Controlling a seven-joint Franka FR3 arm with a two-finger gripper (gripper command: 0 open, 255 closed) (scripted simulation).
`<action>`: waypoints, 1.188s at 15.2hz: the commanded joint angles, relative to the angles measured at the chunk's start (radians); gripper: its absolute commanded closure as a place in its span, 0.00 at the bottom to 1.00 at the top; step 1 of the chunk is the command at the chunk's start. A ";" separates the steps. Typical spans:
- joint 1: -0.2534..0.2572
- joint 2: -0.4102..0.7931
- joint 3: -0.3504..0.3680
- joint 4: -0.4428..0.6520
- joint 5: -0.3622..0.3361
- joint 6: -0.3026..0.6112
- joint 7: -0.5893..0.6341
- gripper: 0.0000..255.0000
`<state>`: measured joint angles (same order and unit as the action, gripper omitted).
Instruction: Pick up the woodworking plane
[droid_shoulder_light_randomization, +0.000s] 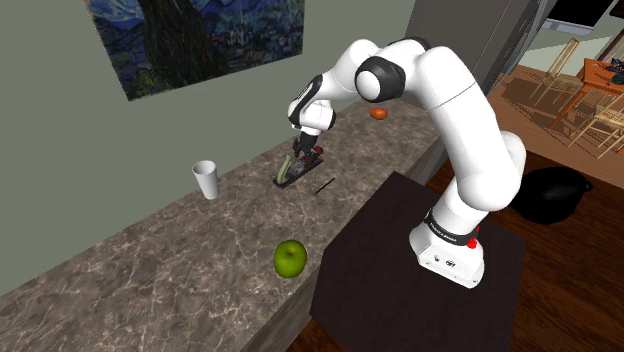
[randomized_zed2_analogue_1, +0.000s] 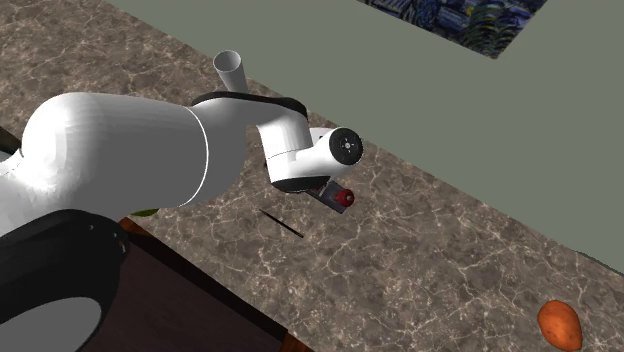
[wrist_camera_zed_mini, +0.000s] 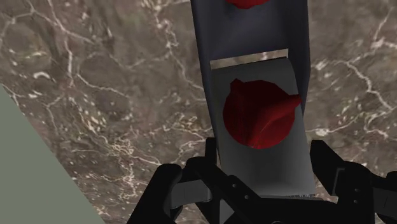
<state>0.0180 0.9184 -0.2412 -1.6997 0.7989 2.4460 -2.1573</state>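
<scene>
The woodworking plane (wrist_camera_zed_mini: 254, 70) is a dark grey body with red knobs and a pale blade slot. It lies on the brown marbled counter (droid_shoulder_light_randomization: 150, 250) close to the wall. My gripper (wrist_camera_zed_mini: 262, 149) straddles its rear part, and the black fingertips (wrist_camera_zed_mini: 207, 146) press against both long sides, shut on it. In the shoulder view the gripper (droid_shoulder_light_randomization: 298, 152) points down onto the plane (droid_shoulder_light_randomization: 288, 172). From the second exterior view the arm's wrist covers most of the plane (randomized_zed2_analogue_1: 338, 196), leaving one red knob showing.
A white cup (droid_shoulder_light_randomization: 206, 179) stands further along the wall, a green apple (droid_shoulder_light_randomization: 290, 259) lies near the counter's front edge, and an orange object (droid_shoulder_light_randomization: 378, 113) sits behind the arm. A thin dark stick (droid_shoulder_light_randomization: 324, 185) lies beside the plane. The grey wall (droid_shoulder_light_randomization: 120, 140) is close.
</scene>
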 joint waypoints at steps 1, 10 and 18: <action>0.000 0.001 0.000 0.000 0.001 0.000 0.001 1.00; 0.018 -0.070 -0.024 -0.040 -0.023 -0.031 0.024 1.00; 0.042 -0.161 -0.057 -0.082 -0.060 -0.077 0.059 1.00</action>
<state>0.0552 0.7706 -0.2932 -1.7774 0.7446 2.3759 -2.1058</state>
